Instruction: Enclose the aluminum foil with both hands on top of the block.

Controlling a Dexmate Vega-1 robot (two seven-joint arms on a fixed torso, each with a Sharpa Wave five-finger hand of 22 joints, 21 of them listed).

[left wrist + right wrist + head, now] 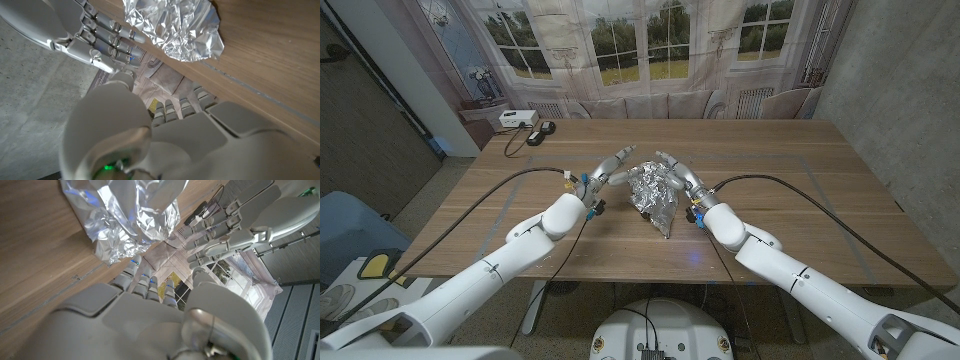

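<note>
The crumpled silver aluminum foil (655, 193) on the wooden tabletop (790, 180) is flanked by the spread left robot hand (603, 174) and right robot hand (682, 180); uneven pressing could tear it or slide it off the hidden block.

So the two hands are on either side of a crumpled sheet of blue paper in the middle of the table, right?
Not quite: it is crumpled aluminum foil, silvery, not blue paper. The head view shows it mid-table, with the left hand and the right hand on either side.
</note>
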